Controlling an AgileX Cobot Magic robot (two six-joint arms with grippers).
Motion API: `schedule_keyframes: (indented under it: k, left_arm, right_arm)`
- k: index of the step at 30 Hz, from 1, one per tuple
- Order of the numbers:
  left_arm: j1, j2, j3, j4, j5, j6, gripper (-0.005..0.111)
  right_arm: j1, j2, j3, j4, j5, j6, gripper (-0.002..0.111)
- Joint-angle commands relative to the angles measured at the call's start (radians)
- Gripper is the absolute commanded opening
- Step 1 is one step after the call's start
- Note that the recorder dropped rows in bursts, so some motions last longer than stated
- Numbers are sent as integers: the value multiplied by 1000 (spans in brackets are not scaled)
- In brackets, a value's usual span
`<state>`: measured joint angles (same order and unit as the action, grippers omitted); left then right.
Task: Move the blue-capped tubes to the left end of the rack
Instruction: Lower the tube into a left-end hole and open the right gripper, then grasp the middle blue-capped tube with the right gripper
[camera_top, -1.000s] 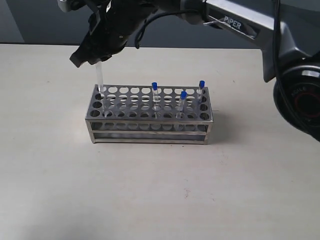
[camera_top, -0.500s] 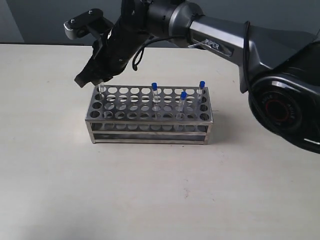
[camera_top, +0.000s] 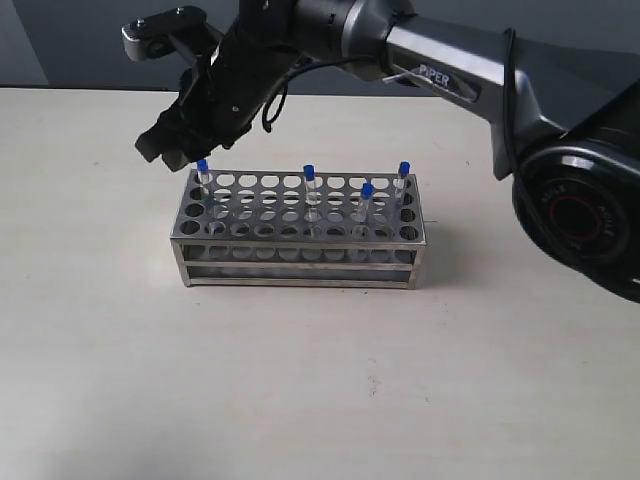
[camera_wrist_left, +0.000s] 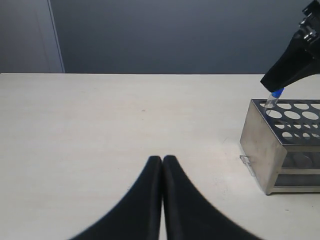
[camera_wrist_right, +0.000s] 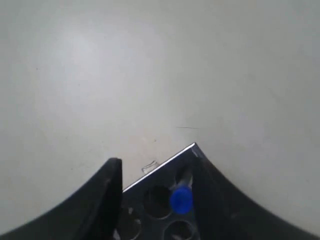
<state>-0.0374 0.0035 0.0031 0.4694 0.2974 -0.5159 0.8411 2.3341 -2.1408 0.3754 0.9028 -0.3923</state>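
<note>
The rack (camera_top: 298, 263) reads as silvery sheet metal, brushed, with a soft sheen. The 4 blue-capped tubes (camera_top: 310, 192) are clear and glassy, their caps (camera_top: 404, 168) smooth bright plastic. The tabletop (camera_top: 300, 380) is pale, matt and smooth. The left claw (camera_wrist_left: 162, 162) looks like matt black plastic, and the right arm's shell (camera_top: 470, 70) is glossy dark grey.

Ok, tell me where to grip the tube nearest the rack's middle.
Grip the middle tube just under its blue cap, coming straight down from above. It stands upright, and only that top part clears the rack; the rest sits inside the frame. The other tubes stand apart, so the jaws should have room.
</note>
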Motion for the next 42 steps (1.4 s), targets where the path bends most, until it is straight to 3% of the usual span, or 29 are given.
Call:
schedule_keyframes:
  k: [1,9,26,42]
  left_arm:
    - [-6,-4,-3,-1,-7,-1,1]
    - [-6,-4,-3,-1,-7,-1,1]
    - [-6,-4,-3,-3,-5,-1,1]
    - [-6,-4,-3,-3,-5,-1,1]
  right_arm:
    - [-4,-76,-2,-134,58,81,44]
    - [-4,-132,0,-500,317,295,44]
    - [-4,-119,157,-552,227,323,43]
    - [-4,-86,161,-547,265,324,-1]
